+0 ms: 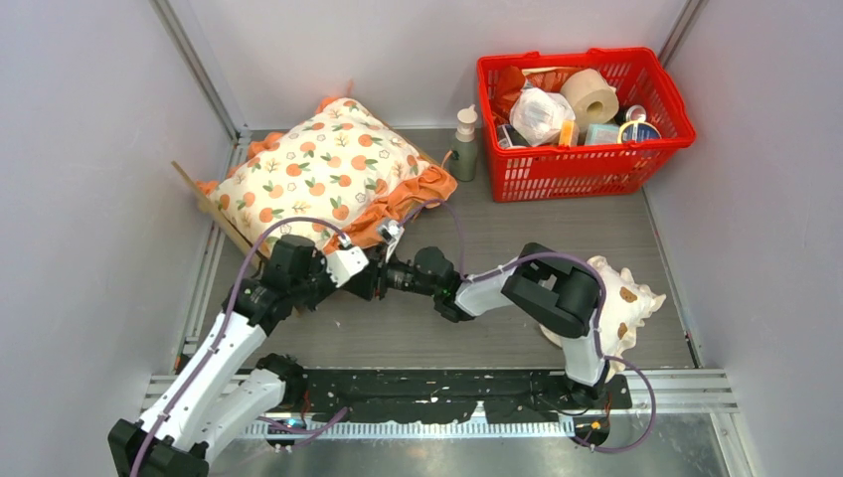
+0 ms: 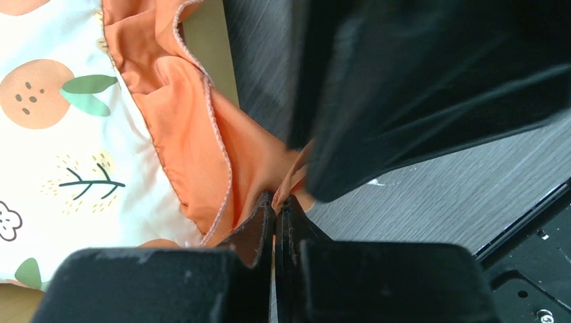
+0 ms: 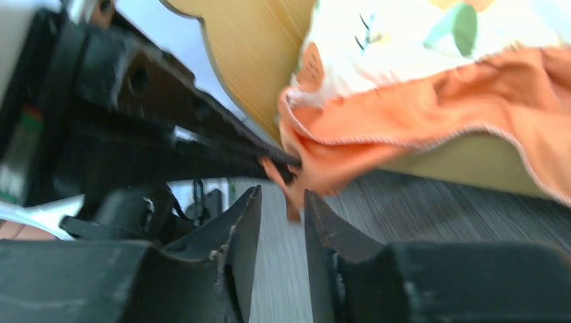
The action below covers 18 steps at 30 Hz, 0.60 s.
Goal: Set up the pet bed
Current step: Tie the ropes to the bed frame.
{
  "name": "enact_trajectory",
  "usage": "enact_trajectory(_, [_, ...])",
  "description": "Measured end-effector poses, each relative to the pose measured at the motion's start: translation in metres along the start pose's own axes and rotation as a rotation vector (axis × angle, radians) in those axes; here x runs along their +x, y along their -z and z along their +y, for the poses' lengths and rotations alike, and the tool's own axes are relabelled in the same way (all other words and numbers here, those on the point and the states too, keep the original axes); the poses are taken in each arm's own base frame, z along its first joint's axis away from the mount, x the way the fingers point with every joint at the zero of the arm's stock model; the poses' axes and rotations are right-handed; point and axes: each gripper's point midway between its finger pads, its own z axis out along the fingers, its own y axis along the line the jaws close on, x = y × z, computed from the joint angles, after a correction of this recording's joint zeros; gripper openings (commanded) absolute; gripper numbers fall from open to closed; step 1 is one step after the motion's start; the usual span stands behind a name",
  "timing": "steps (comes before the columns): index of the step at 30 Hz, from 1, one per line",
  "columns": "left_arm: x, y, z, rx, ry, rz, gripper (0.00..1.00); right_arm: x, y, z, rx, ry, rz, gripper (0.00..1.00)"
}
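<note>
Top external view, from the left: the bed (image 1: 206, 204) lies at the back left of the table (image 1: 557, 238), only a wood edge showing from under the cushion (image 1: 323, 169) that rests on it; the cushion's orange ruffle (image 1: 418, 194) spills toward the middle; the left arm (image 1: 224, 348) and right arm (image 1: 497, 286) reach in from either side and meet nose to nose at the ruffle's near corner; a bottle (image 1: 464, 144) stands just beside the left wall of the red basket (image 1: 587, 164); a frilled pillow (image 1: 626, 303) lies at the right, partly hidden by the right arm.

Left wrist view: the left gripper (image 2: 276, 202) has its fingers pressed together, tips on a fold of the ruffle, pinching it as far as can be told; the right arm's black end fills the upper right.

Right wrist view: the left gripper's tips come in from the left with the ruffle drawn to a point between them; the right gripper (image 3: 283, 198) stands at a narrow gap, holding nothing, a scrap of ruffle hanging at its mouth; the bed's wavy headboard (image 3: 249, 60) shows behind the cushion.
</note>
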Motion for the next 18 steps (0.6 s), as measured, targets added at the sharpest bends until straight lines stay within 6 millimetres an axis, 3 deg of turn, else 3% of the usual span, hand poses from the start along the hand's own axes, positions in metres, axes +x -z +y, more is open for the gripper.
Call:
enact_trajectory(9, [-0.012,-0.002,0.013,-0.014,0.096,0.009,0.00,0.015,0.050,-0.027,0.228,0.193,-0.046,0.47])
enact_trajectory(13, [-0.017,-0.002,0.016,-0.017,0.123,0.006,0.00,0.028,0.046,-0.004,0.229,0.376,-0.050,0.51])
enact_trajectory(18, [-0.017,-0.002,0.015,-0.012,0.149,0.004,0.00,0.033,0.023,0.036,0.135,0.585,-0.095,0.56])
